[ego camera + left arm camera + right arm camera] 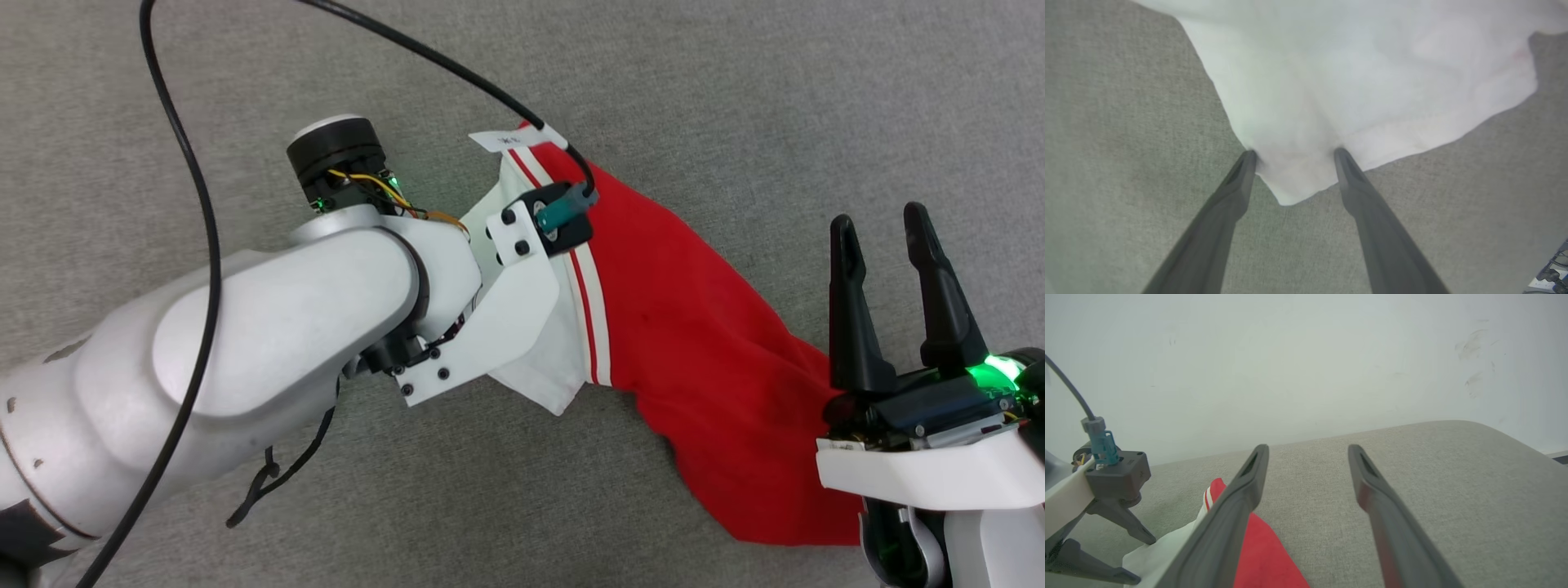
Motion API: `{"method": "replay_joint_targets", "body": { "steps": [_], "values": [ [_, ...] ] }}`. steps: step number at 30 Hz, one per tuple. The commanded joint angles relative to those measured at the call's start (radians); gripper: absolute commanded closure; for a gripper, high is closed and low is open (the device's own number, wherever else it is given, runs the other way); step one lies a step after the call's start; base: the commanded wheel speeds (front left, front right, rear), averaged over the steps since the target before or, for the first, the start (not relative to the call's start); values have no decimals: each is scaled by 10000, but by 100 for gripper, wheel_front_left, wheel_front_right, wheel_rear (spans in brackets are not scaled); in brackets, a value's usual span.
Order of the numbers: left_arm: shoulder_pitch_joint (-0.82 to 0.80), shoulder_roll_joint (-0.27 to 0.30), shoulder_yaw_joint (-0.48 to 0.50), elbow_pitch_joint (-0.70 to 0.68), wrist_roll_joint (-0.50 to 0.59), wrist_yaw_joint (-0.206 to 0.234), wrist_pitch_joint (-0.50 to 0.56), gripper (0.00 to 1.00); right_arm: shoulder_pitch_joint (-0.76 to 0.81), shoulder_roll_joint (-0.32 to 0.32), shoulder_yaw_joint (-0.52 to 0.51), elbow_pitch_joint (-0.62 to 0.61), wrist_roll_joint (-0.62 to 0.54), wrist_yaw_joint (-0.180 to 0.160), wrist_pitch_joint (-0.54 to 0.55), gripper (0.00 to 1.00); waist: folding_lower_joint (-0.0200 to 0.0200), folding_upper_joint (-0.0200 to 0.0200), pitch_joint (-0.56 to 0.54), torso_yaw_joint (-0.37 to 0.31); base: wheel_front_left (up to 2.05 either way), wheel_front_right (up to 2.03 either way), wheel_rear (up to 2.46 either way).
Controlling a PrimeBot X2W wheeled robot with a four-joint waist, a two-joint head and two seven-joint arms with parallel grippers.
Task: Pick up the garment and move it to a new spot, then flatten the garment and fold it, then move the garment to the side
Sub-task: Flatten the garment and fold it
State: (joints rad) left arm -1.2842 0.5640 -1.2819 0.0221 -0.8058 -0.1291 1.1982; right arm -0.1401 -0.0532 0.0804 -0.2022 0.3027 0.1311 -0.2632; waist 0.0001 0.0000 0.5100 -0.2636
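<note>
The grey woven-fabric surface (245, 65) is carrying the garment (694, 343), a bright red soft T-shirt with white sleeves. It is lying in a long diagonal strip rather than spread flat.

The pale left forearm (269, 327) is hanging over its white sleeve (1372, 73). The left claw (1294, 152) is standing released, its two dark fingers straddling the sleeve's corner with the tips touching the cloth. A grip taken here is likely catching only that thin corner, so the heavier red body may be dragging, bunching or slipping free in a lift. Tips set this low could also be pinching the surface's own weave.

The right claw (880, 216) is likewise released and grasping nothing, hovering just beside the red hem end. A lift from one side alone would be leaving the shirt twisted and harder to flatten.

The looping black cable (197, 181) is hanging close to the arm and might be snagging on it.

The small white tag (506, 140) on that cable is bearing dark marks, seemingly writing, but too small to read. No other lettering is readable.
</note>
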Motion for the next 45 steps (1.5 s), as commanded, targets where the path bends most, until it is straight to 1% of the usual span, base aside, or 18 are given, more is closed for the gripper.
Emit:
{"method": "replay_joint_targets", "body": {
  "steps": [1, 4, 9, 10, 11, 16, 20, 23, 24, 25, 29, 35, 40, 45],
  "values": [
    [291, 140, -11, -138, 181, 9, 268, 0, -199, 53, 21, -28, 72, -8, -22, 0, -1, 0, 246, -172, 0, 0, 0],
    [694, 344, -97, -274, 358, 9, 647, 0, -343, 52, 48, -15, 135, -8, -22, 0, -1, 0, 400, -260, 0, 0, 0],
    [1101, 616, -202, -398, 471, 7, 991, 0, -503, 52, 46, 32, 208, -8, -22, 0, -1, 0, 561, -303, 0, 0, 0],
    [1137, 659, -210, -414, 510, 7, 1016, 55, -512, 53, 54, 45, 214, -7, -22, 0, -1, 0, 575, -301, 0, 0, 0],
    [1168, 677, -213, -432, 535, 7, 1061, 100, -534, 51, 55, 54, 212, -8, -22, 0, -1, 0, 580, -290, 0, 0, 0],
    [958, 649, -151, -393, 505, 10, 677, 100, -572, 50, -11, 110, 129, -8, -22, 0, -1, 0, 402, -129, 0, 0, 0],
    [624, 490, -26, -608, 457, 8, -286, 100, -251, 47, -245, 192, -66, -8, -22, 0, -1, 0, -255, 371, 0, 0, 0],
    [608, 581, 8, -743, 368, 10, -1032, 100, -1, 47, -403, 230, -195, -7, -22, 0, -1, 0, -790, 761, 0, 0, 0],
    [608, 581, 8, -743, 368, 10, -1032, 100, -1, 47, -403, 230, -195, -7, -22, 0, -1, 0, -790, 761, 0, 0, 0],
    [651, 665, 6, -773, 332, 8, -1268, 100, 92, 47, -454, 252, -214, -8, -22, 0, -1, 0, -972, 902, 0, 0, 0],
    [947, 1291, 8, -808, 5, 10, -2170, 100, 496, 48, -588, 314, -354, -8, -22, 0, -1, 0, -1628, 1454, 0, 0, 0],
    [1898, 2739, 6, -495, -467, 10, -2903, 100, 945, 46, -657, 369, -498, -7, -22, 0, -1, 0, -2179, 2015, 0, 0, 0],
    [2946, 3667, 6, 279, -849, 10, -3414, 100, 1173, 45, -616, 436, -578, -7, -22, 0, -1, 0, -2343, 2189, 0, 0, 0],
    [3921, 4214, 9, 1141, -1107, 147, -3757, 100, 1302, 45, -581, 567, -640, -7, -22, 0, -1, 0, -2389, 2144, 0, 0, 0]
  ]
}}
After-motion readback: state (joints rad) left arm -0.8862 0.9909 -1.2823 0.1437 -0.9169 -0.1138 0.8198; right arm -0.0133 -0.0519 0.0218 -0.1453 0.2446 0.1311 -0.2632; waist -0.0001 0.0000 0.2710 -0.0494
